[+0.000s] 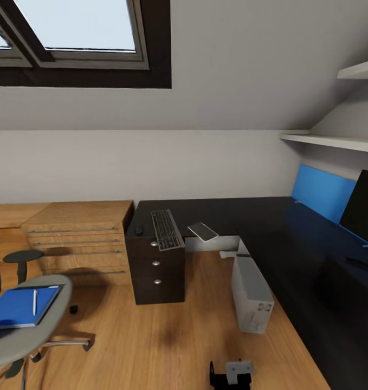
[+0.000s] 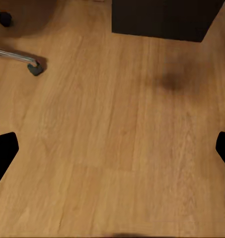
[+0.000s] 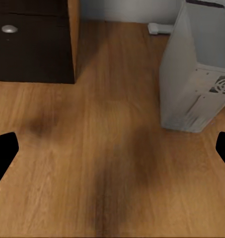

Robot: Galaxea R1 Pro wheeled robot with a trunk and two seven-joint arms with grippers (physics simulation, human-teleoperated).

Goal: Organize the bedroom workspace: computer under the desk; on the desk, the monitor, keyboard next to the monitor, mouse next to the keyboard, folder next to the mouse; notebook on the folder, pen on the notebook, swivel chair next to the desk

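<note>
Blue folder [image 1: 18, 306] with pen [image 1: 34, 301] on swivel chair [image 1: 26, 330]; both claws wide open, empty, over wooden floor [image 2: 112, 148].

Right hand [image 3: 112, 148] hangs over bare wooden floor [image 3: 107, 163], its two dark fingertips [image 3: 3, 153] spread wide apart at the edges of view, nothing between them. Ahead of the hand and off to one side stands the computer [image 3: 196, 74], upright on the floor, pale grey, vented rear panel facing us. Ahead on the other side is the black drawer unit [image 3: 33, 44], one round silver knob [image 3: 9, 29] showing. Dark smudgy shadows lie on the boards between the fingers.
</note>
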